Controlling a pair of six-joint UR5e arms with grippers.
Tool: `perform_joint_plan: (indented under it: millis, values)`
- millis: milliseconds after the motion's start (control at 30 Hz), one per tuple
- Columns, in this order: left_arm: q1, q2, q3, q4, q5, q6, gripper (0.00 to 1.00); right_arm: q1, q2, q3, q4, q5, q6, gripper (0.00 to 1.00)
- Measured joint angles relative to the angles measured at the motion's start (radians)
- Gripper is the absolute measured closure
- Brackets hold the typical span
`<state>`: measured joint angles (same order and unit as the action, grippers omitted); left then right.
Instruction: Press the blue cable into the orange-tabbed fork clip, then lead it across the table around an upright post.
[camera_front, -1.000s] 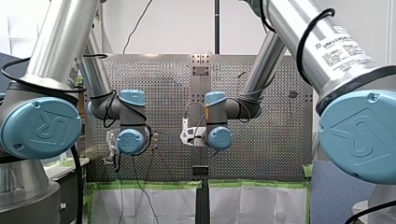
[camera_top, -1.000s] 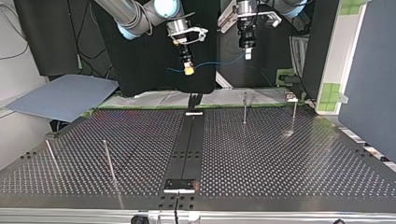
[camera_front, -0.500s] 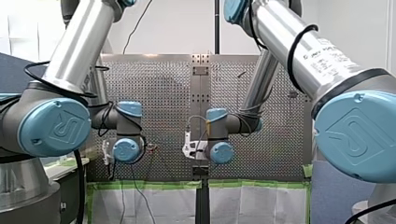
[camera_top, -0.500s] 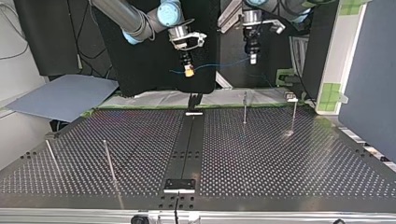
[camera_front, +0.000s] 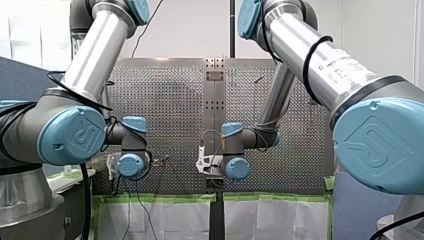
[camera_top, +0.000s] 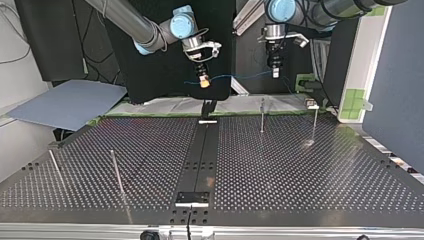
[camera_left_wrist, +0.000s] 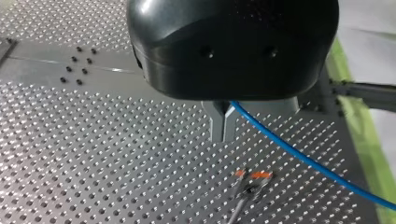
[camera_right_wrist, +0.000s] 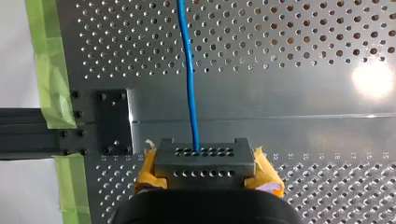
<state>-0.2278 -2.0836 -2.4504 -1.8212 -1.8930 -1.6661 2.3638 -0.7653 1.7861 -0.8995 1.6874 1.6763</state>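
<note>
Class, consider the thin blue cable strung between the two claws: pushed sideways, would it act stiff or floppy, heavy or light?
Probably floppy: the thin blue cable hangs in a gentle curve between my right claw and my left claw. Likely light, being so thin. It may have some spring, since it leaves my right claw nearly straight in the right wrist view.
</note>
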Motion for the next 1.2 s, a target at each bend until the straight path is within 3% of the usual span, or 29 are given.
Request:
perform_joint_plan:
  millis: [233, 333, 500, 700, 933, 1200]
  values:
    - [0.068, -0.017, 0.029, -0.003, 0.058, 0.000, 1.00, -0.021, 0.011, -0.038, 0.011, -0.029, 0.001, 1.00]
    - [0.080, -0.044, 0.053, -0.007, 0.069, 0.003, 1.00, -0.030, 0.022, -0.056, 0.021, -0.053, -0.001, 1.00]
    - [0.084, -0.093, 0.100, -0.009, 0.071, 0.006, 1.00, -0.037, 0.057, -0.094, 0.053, -0.089, -0.006, 1.00]
    - [0.087, -0.154, 0.143, -0.024, 0.073, 0.006, 1.00, -0.041, 0.107, -0.123, 0.065, -0.104, -0.004, 1.00]
    - [0.092, -0.214, 0.188, -0.079, 0.076, 0.025, 1.00, -0.052, 0.116, -0.149, 0.072, -0.111, -0.004, 1.00]
    - [0.094, -0.220, 0.238, -0.146, 0.081, 0.028, 1.00, -0.062, 0.117, -0.177, 0.078, -0.126, -0.005, 1.00]
